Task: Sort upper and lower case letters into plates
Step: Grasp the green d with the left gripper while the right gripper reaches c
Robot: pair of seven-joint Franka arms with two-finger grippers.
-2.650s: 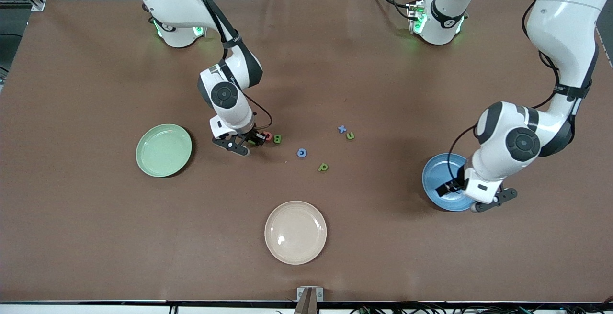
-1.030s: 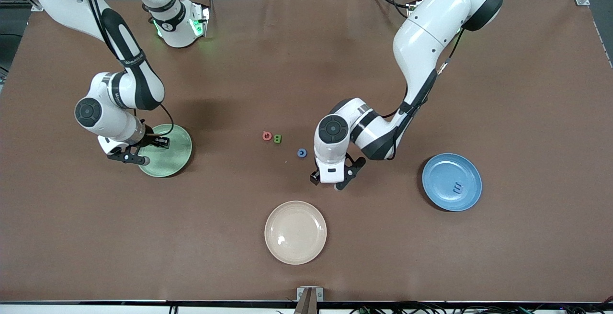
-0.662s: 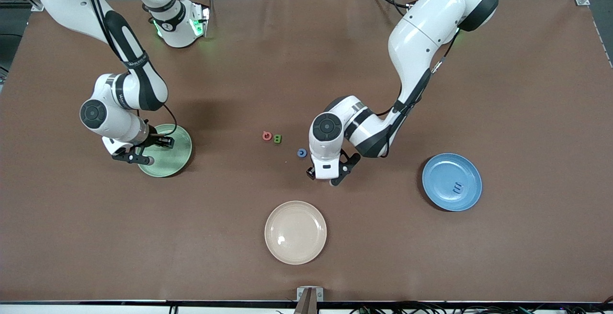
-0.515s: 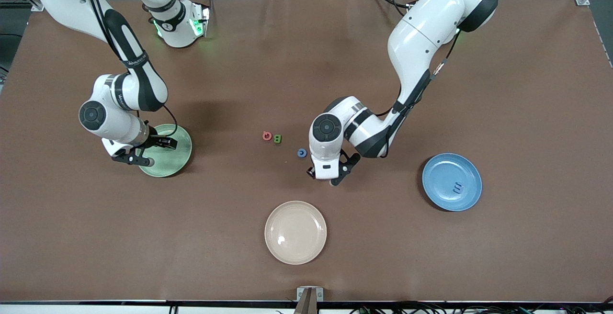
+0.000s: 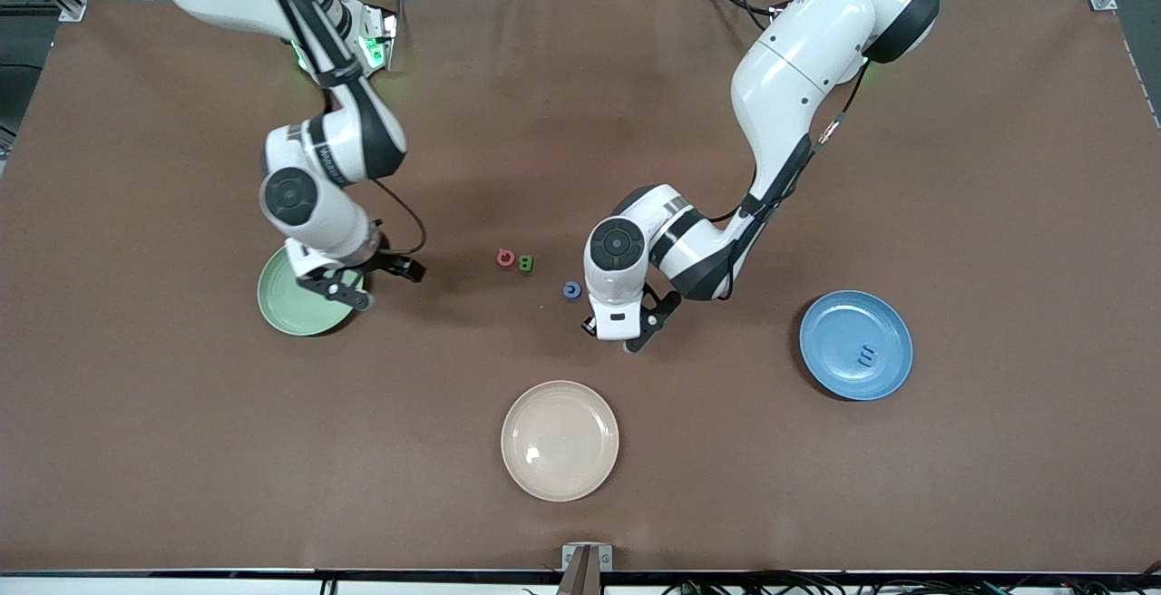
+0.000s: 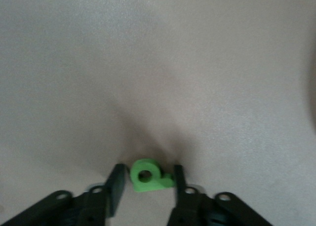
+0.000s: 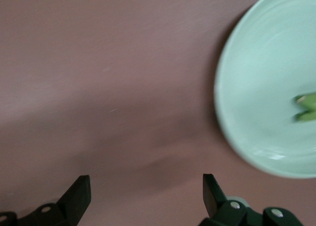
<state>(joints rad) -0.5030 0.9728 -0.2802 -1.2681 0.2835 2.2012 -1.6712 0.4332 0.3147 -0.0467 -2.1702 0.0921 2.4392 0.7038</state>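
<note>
We're mid-sort. Left end effector (image 6: 144, 186) sits low on the tabletop (image 5: 816, 504), jaws closing around a green letter (image 6: 148, 175), probably not clamped yet; next: lift, carry to blue plate (image 5: 855, 345). Right end effector (image 7: 143, 196) hangs wide open, empty, beside the green plate (image 5: 295, 312). Red, green, blue letters (image 5: 525, 264) remain farther back.

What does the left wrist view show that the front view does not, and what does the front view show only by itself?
Only the left wrist view shows the small green letter between the fingers of the left claw, closing around it. Only the front view shows the right claw open beside the pale green plate, the blue plate, the cream plate, and three loose letters. Both show the left claw low over the brown table.
</note>
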